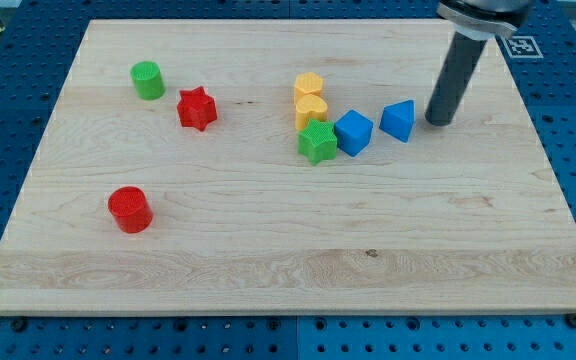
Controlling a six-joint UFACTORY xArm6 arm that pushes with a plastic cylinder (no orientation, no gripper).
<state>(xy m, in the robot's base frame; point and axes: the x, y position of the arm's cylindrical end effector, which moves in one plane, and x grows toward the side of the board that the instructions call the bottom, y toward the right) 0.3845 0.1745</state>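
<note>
Resting on the wooden board toward its far right corner, my tip stands just right of the blue wedge-like block, close beside it; whether they touch cannot be confirmed. No pincer is fitted: the rod grasps nothing and only pushes. Left of it sits the blue cube, then the green star and two yellow blocks, possibly heart-shaped. These pieces look small, rigid and light, likely to slide readily on smooth wood and to rotate if pressed off-centre; a flat face offers the steadiest contact.
</note>
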